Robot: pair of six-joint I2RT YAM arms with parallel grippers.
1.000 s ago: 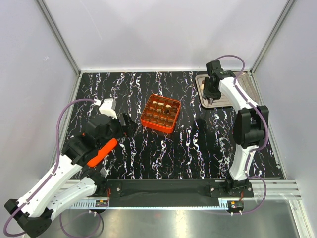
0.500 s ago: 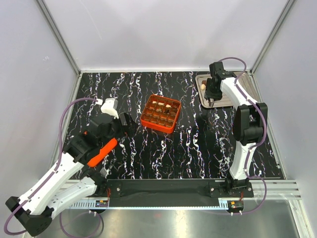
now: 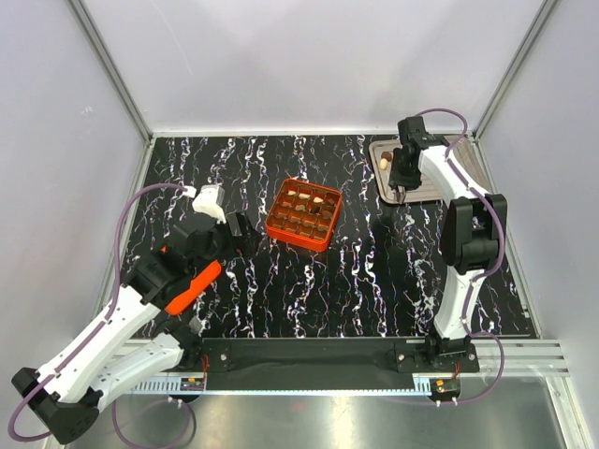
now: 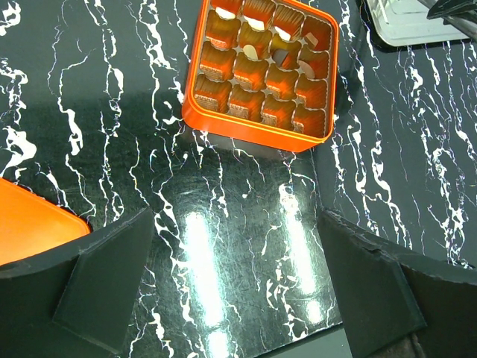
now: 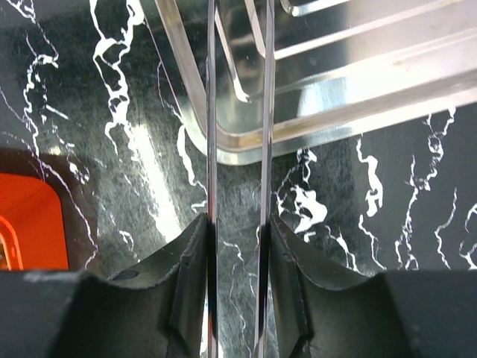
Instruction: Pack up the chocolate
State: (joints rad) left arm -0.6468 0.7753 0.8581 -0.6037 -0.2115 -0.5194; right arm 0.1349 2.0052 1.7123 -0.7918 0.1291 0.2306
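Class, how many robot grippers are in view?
2. The left gripper, open, hovers near-left of the orange box; the right gripper hangs over the silver tray at the far right.

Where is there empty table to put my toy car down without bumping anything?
Bare table lies behind the orange box toward the back wall, and in front of it, between the two arms. It is crowded at the silver tray, under the right gripper, and beside the left gripper.

My worktop is black stone veined with white. An orange grid box sits directly on it near the middle, chocolate filling its cells. A silver metal tray lies on the far right corner, well apart from the box.
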